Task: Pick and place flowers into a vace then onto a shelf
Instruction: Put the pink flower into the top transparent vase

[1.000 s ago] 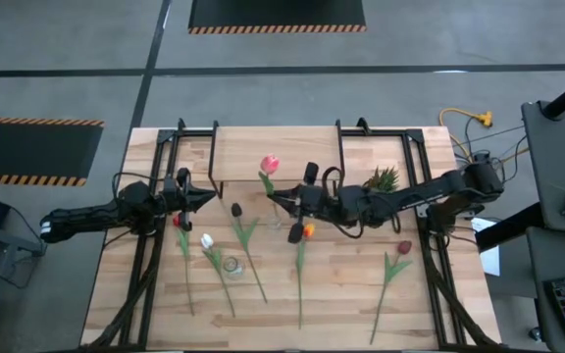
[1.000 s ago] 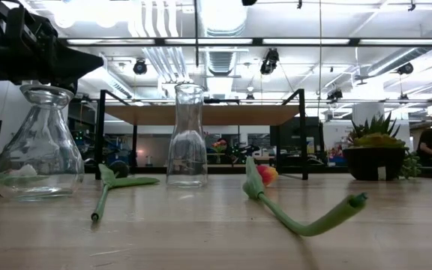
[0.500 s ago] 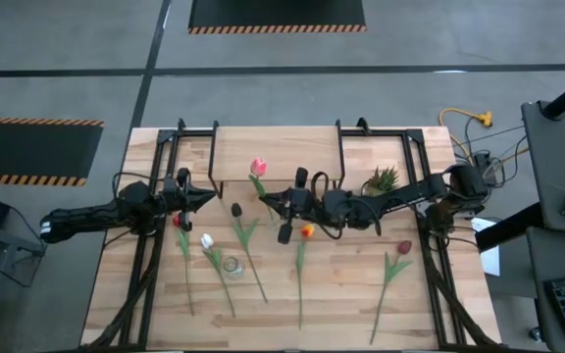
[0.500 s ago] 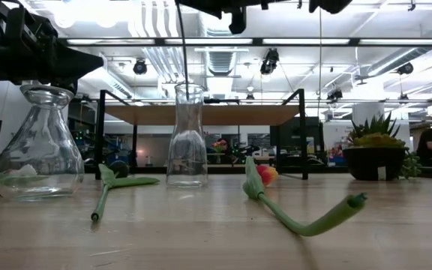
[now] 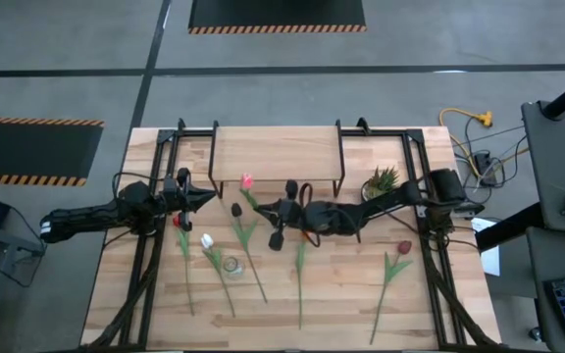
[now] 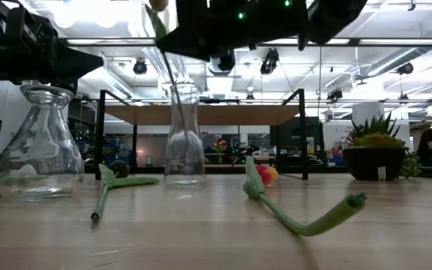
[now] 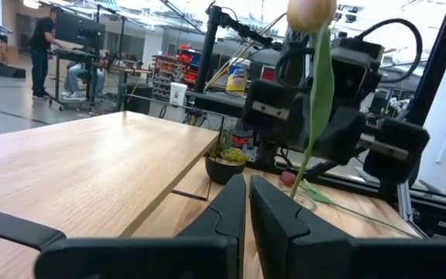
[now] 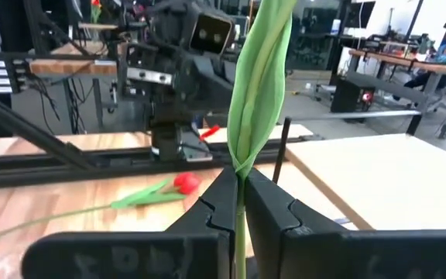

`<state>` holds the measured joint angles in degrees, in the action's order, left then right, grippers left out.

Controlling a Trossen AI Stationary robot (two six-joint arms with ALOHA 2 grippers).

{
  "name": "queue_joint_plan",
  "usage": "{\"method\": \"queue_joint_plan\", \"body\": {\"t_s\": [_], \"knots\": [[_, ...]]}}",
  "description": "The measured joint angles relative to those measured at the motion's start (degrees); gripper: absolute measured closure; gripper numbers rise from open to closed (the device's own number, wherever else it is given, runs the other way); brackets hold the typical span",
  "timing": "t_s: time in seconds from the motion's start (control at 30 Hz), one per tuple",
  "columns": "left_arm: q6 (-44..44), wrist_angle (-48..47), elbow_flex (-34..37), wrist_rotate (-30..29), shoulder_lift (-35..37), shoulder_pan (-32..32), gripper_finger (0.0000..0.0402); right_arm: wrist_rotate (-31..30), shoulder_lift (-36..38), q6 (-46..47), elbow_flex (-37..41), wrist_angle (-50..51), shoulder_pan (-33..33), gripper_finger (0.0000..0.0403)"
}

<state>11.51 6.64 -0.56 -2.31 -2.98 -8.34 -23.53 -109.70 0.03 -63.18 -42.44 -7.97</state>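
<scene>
Overhead, two dark arms work over a wooden table (image 5: 361, 304). The right gripper (image 5: 266, 208) reaches to mid-table, its fingers clamped together on the stem of one pink tulip (image 5: 246, 181), which it holds raised above the tabletop; in the right wrist view the green stem and folded leaf (image 8: 258, 85) rise upright from between the closed fingers (image 8: 215, 209). In the low view the held stem hangs down to the mouth of the narrow glass vase (image 6: 184, 135); whether its tip is inside the neck cannot be told. Two glass vases are present: this narrow one and a wide-bodied flask (image 6: 40, 146) nearer the left arm. The left gripper (image 5: 204, 197) waits over the left part of the table with its fingers pressed together on nothing, just beside the shelf's near left corner. The shelf (image 5: 275, 154), a light-wood board on black legs, stands at the far middle of the table with nothing on it. Five further tulips lie flat on the tabletop: a red one (image 5: 177, 222), a white one (image 5: 207, 241), a dark maroon one (image 5: 235, 210), one whose head is hidden beneath the right arm with only its stem (image 5: 300, 284) showing, and another dark red one (image 5: 404, 248) towards the right. One small spiky potted plant (image 5: 383, 179) stands beside the shelf's right end.
</scene>
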Motion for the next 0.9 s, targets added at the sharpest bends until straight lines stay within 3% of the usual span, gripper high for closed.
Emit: {"method": "queue_joint_plan", "body": {"t_s": [0.63,0.9], "knots": [[0.0,0.0,0.0,0.0,0.0,0.0,0.0398,-0.4,-1.4,4.8,1.5,0.5,0.0,0.0390],[0.0,0.0,0.0,0.0,0.0,0.0,0.0398,-0.7,-1.2,2.6,1.5,0.5,0.0,0.0390]]}}
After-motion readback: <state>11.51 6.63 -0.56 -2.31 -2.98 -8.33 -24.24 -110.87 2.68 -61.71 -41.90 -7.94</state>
